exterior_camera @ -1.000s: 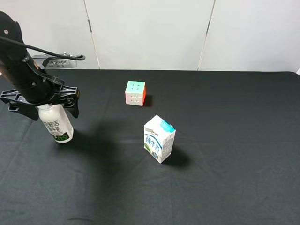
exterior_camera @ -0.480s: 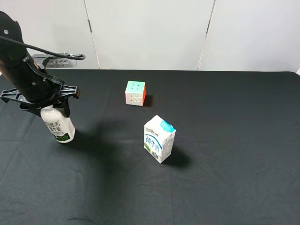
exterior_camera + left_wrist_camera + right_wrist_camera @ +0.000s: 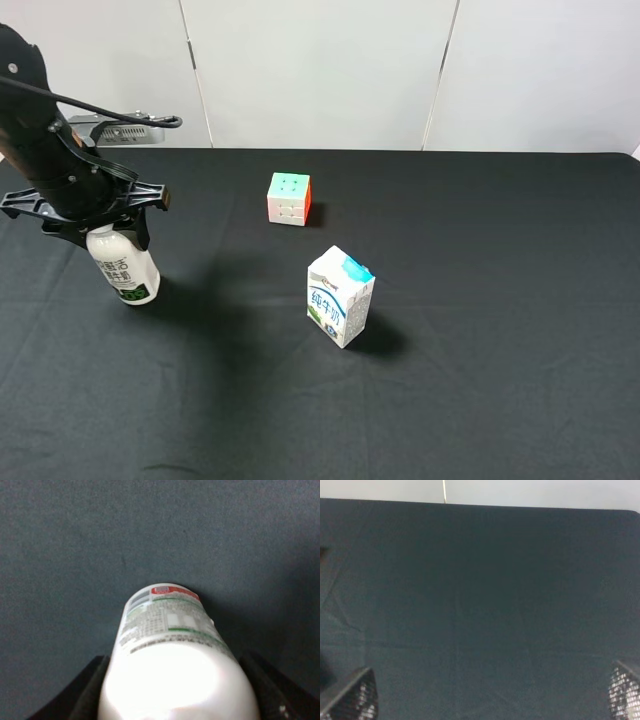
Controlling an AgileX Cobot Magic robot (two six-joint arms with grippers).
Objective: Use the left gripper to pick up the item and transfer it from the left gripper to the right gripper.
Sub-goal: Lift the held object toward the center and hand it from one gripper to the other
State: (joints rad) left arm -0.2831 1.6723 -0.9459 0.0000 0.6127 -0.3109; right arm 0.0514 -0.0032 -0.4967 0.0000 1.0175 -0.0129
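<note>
Robot test bench in a laboratory-type room. A table [image 3: 500, 400] draped in plain black cloth stands before bare white wall panels [image 3: 320, 70]. A cabled black arm [image 3: 40, 140] carries the left tool [image 3: 98, 222], clamped on a white bottle [image 3: 127, 272]. A puzzle cube [image 3: 289, 197] and a milk carton [image 3: 340, 297], unrelated sample goods, stand well to its right.

Pale things on a black cloth [image 3: 500, 250]

The white bottle [image 3: 125, 270] bears dark lettering, green marks and a red patch. Right of it, the carton [image 3: 340, 297] is white and blue, and the cube [image 3: 289, 197] is mint, pale pink and orange-red. The left gripper [image 3: 95, 222] is black.
</note>
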